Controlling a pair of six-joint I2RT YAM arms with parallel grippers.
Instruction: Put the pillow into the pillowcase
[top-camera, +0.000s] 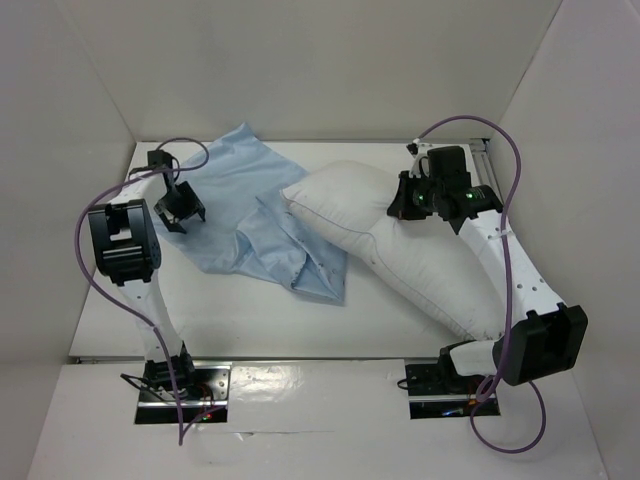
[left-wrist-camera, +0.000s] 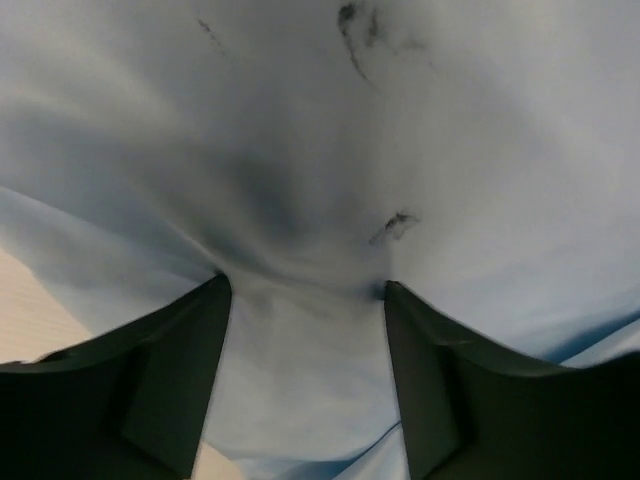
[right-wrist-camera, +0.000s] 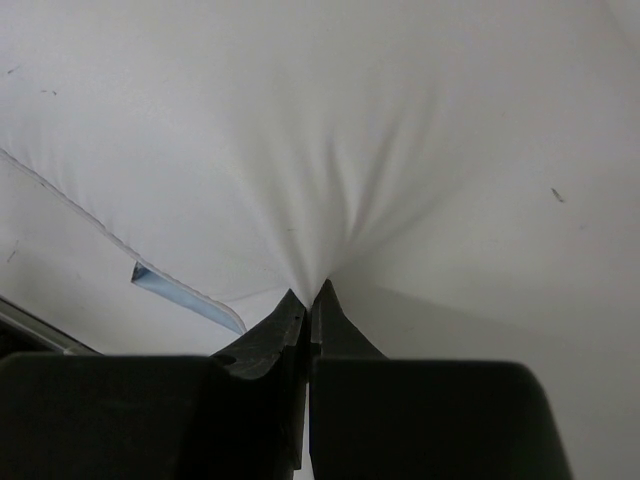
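Observation:
The plump white pillow (top-camera: 420, 255) lies diagonally on the right half of the table. My right gripper (top-camera: 405, 205) is at its upper far side. In the right wrist view that gripper (right-wrist-camera: 312, 292) is shut on a pinch of pillow (right-wrist-camera: 330, 150) fabric, which puckers into the jaws. The wrinkled light blue pillowcase (top-camera: 260, 215) lies to the left, its right edge overlapped by the pillow's left corner. My left gripper (top-camera: 180, 212) is over its left edge. In the left wrist view that gripper (left-wrist-camera: 305, 288) stands open, fingertips pressed down on the blue pillowcase (left-wrist-camera: 320, 150).
White walls (top-camera: 300, 60) close in the table at the back and on both sides. Purple cables (top-camera: 505, 150) loop from each arm. A strip of bare table (top-camera: 260, 325) runs in front of the pillowcase, by the arm bases.

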